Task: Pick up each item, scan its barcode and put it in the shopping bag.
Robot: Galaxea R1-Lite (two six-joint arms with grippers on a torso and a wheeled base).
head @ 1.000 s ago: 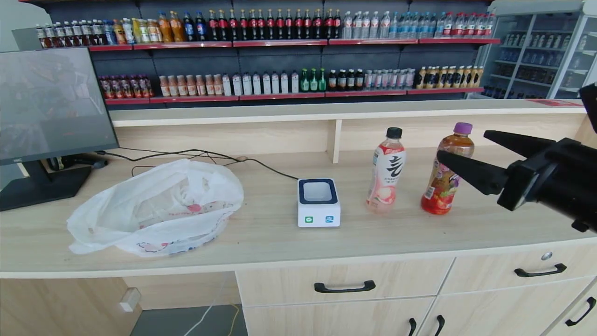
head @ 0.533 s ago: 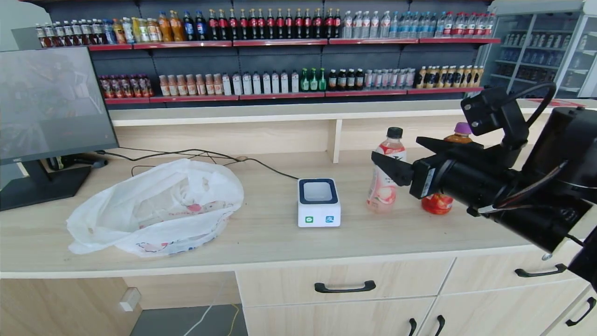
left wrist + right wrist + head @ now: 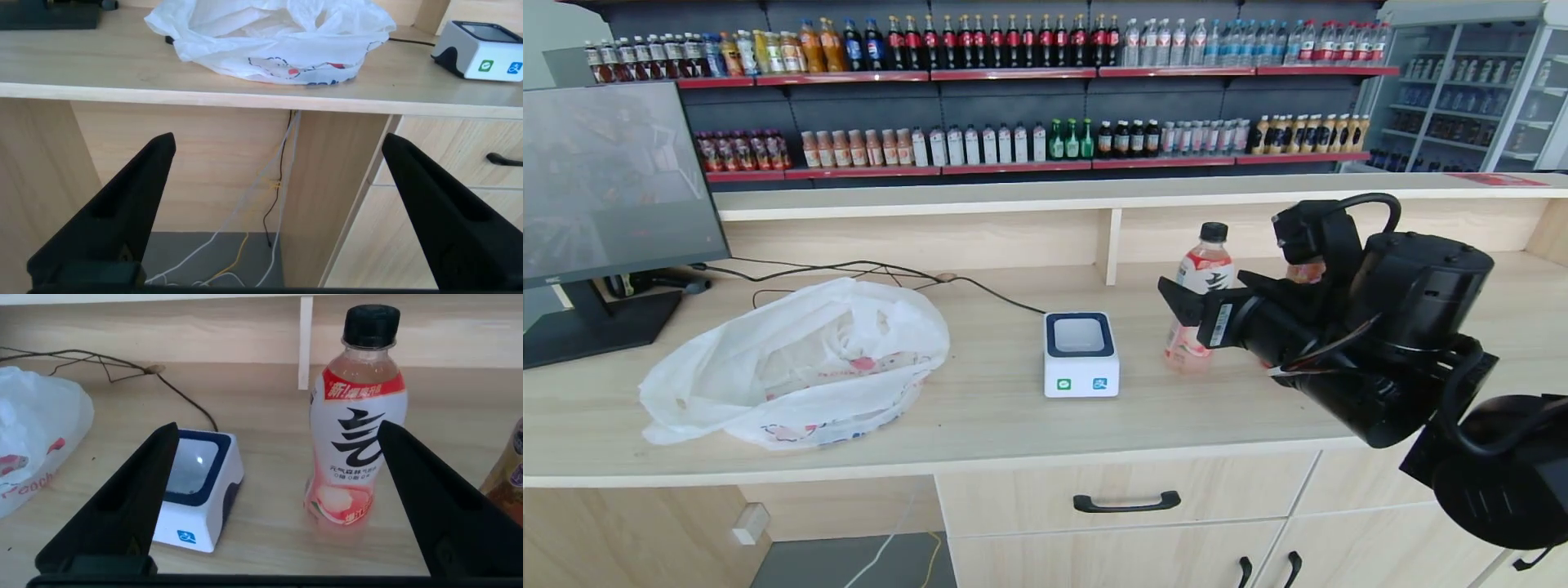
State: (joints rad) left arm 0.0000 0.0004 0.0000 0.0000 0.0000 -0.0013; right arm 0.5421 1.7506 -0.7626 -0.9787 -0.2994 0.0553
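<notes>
At a shop checkout counter (image 3: 980, 425), the robot's right gripper (image 3: 279, 431) is level with a pink drink bottle (image 3: 353, 449), its two black fingers spread wide and the bottle seen between them, not touched. The bottle stands upright on the right half of the countertop, black-capped, with a white-and-pink label carrying a large black brush-style character, a red band near the shoulder and a fruit picture at the foot. Just beside it, toward the counter's right end, stands a juice bottle (image 3: 513, 469), largely hidden by the arm in the head view. A white barcode scanner (image 3: 1081, 353) with a dark blue rim sits near the countertop's middle, with a green and a blue square icon on its front face. A crumpled white shopping bag (image 3: 800, 359) lies toward the left front edge, mouth open, its red and blue print too creased to read. The left gripper (image 3: 279, 143) hangs below the counter's front edge, fingers wide apart and holding nothing. A dark monitor (image 3: 613, 180) stands at the back left corner, and black cables (image 3: 849, 268) trail along the back edge.
</notes>
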